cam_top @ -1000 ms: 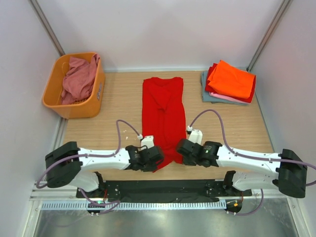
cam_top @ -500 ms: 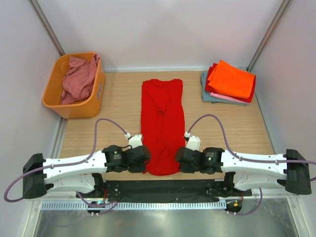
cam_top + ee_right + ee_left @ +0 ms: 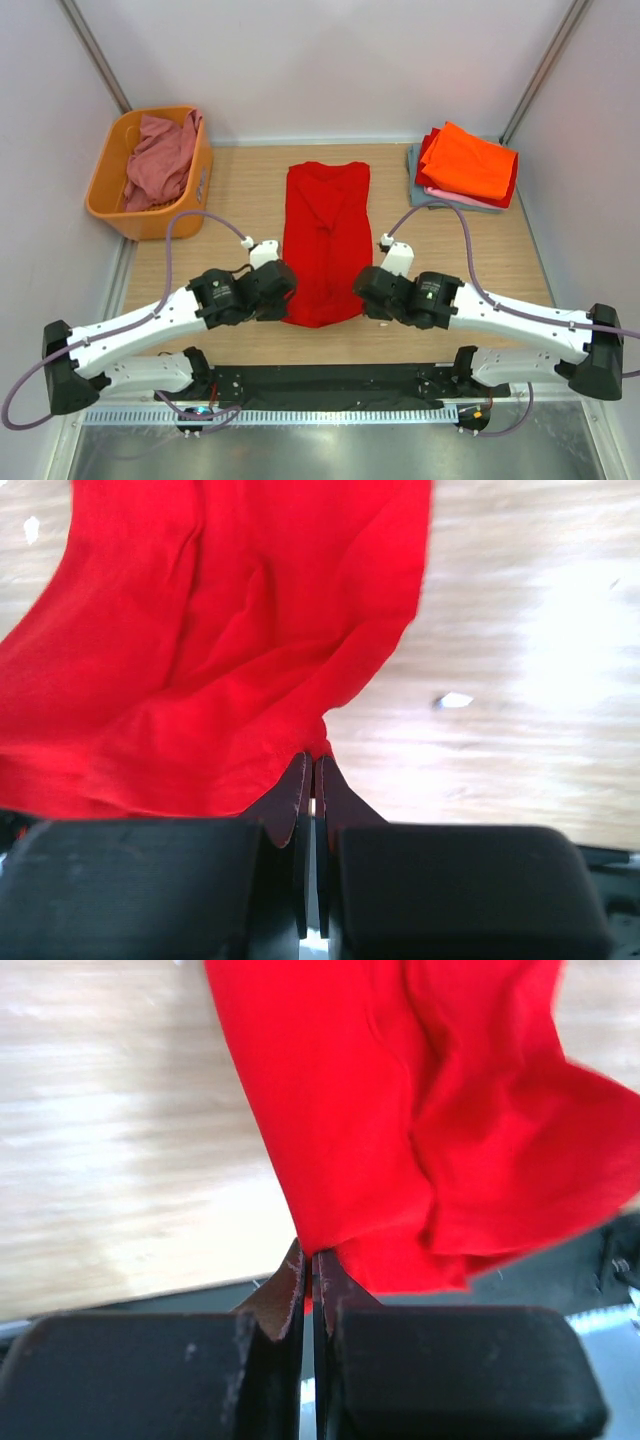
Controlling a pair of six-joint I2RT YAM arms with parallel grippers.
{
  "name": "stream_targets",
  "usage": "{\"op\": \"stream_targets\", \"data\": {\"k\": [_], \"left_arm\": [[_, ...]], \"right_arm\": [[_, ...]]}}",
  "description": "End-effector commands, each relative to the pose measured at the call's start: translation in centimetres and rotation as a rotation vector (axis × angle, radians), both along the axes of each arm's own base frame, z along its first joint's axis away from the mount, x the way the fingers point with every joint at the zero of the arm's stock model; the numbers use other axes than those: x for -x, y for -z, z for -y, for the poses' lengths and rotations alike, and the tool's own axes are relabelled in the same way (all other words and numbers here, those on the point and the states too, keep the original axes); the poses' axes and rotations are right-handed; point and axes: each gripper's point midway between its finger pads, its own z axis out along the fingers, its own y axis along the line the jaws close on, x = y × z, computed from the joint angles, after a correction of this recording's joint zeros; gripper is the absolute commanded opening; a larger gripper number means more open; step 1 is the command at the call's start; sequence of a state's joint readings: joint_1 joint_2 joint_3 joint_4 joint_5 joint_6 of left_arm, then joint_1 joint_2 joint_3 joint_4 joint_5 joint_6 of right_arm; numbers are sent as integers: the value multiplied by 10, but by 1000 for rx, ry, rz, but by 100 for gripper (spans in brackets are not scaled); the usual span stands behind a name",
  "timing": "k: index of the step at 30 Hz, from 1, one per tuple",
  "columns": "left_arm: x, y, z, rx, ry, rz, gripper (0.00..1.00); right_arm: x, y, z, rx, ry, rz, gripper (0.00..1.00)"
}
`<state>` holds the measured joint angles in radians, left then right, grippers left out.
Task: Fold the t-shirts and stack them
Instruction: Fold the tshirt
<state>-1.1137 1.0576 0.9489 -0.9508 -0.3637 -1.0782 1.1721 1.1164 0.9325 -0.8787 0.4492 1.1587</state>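
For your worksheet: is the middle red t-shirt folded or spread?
Partly folded: the red t-shirt lies as a narrow strip, sleeves hidden.

- Top view: bright, even, soft light from above; sharp across the frame; only faint soft shadows on the table (image 3: 230,215).
- Dull sheen on the metal sheet (image 3: 330,455) at the bottom edge.
- Left wrist view: wood streaky and blurred; red shirt (image 3: 400,1110) heavily saturated, folds shown only by soft shading.
- Left gripper (image 3: 308,1256) very close, dark, underexposed, slightly soft.
- Right wrist view: washed-out glare patch on the wood at right, grain smeared there.
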Motion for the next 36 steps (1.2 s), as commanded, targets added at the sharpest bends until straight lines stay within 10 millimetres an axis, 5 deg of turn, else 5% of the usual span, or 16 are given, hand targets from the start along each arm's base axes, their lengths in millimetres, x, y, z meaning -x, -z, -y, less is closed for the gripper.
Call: {"op": "stream_targets", "data": {"k": [1, 15, 36], "left_arm": [[-24, -11, -3, -24, 33, 29, 0], [-122, -24, 5, -28, 33, -11, 0], [-214, 14, -2, -69, -8, -133, 0]], "right_arm": [[-31, -14, 3, 20, 12, 57, 1], [-120, -25, 14, 107, 28, 81, 1], [-206, 0, 23, 148, -4, 21, 1]]}}
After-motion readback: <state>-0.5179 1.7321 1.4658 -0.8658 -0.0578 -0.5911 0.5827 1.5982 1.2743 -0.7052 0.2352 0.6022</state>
